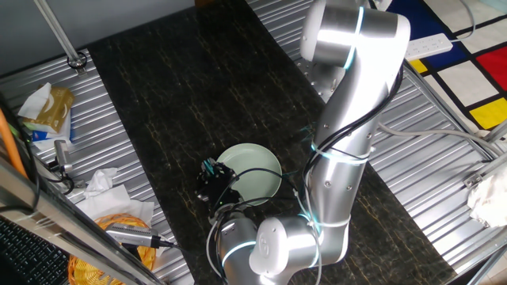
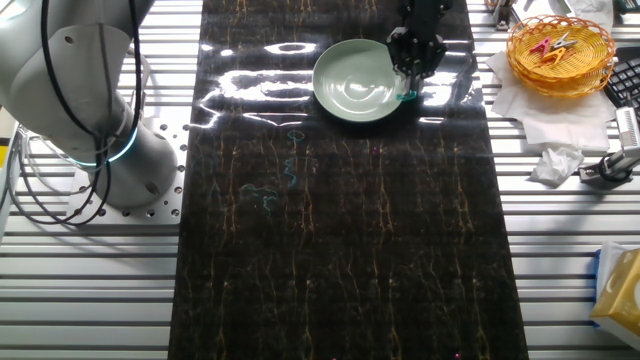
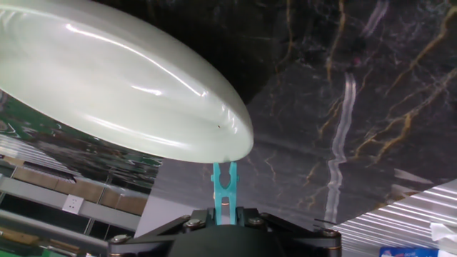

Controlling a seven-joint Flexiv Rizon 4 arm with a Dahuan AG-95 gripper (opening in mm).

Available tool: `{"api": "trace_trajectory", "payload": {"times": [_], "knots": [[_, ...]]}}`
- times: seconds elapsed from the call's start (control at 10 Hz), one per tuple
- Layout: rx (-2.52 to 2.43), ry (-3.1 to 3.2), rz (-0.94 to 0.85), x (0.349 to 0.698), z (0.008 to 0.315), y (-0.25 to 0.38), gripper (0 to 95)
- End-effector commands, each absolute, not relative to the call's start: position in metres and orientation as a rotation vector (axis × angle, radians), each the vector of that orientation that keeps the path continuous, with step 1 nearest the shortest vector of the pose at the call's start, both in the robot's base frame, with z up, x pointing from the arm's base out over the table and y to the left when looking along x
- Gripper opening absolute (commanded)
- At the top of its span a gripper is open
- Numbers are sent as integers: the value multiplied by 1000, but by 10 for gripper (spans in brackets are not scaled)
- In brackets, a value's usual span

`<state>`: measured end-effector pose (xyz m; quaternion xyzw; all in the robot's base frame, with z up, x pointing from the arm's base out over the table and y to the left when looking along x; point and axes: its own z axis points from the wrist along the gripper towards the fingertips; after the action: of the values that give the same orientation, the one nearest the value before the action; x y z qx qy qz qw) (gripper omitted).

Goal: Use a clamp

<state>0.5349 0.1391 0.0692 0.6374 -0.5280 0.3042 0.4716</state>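
The clamp point(image 3: 224, 187), a tiny teal clip with two prongs, sticks out from between the black fingers of my gripper point(image 3: 224, 212), which is shut on it. Its prongs point at the rim of the pale green plate point(image 3: 121, 93), just short of the edge; whether they touch it cannot be told. In one fixed view the gripper point(image 1: 211, 180) hangs at the plate's point(image 1: 257, 170) left edge with the teal clamp point(image 1: 209, 166) showing at its tip. The other fixed view has the gripper point(image 2: 411, 70) over the plate's point(image 2: 350, 85) right rim, with the clamp point(image 2: 405, 95) below it.
A woven basket point(image 2: 560, 48) with coloured clips stands on white paper to the right of the dark marble mat point(image 2: 340, 230). Crumpled tissue point(image 2: 555, 165) and a tool lie nearby. The arm's base point(image 2: 90, 110) stands left of the mat. A power strip point(image 1: 428, 47) lies at the back.
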Motion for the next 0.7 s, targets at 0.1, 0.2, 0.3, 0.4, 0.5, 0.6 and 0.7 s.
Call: {"api": "trace_trajectory", "payload": {"times": [0.1,0.2,0.3,0.4,0.5,0.6,0.7], "knots": [[1553,-1290,747,536,68,140,0],[1547,-1286,756,536,68,140,0],[1547,-1286,756,536,68,140,0],[1541,-1286,764,536,68,140,0],[1543,-1284,762,536,68,140,0],[1543,-1285,764,537,69,140,0],[1543,-1283,764,537,69,139,0]]}}
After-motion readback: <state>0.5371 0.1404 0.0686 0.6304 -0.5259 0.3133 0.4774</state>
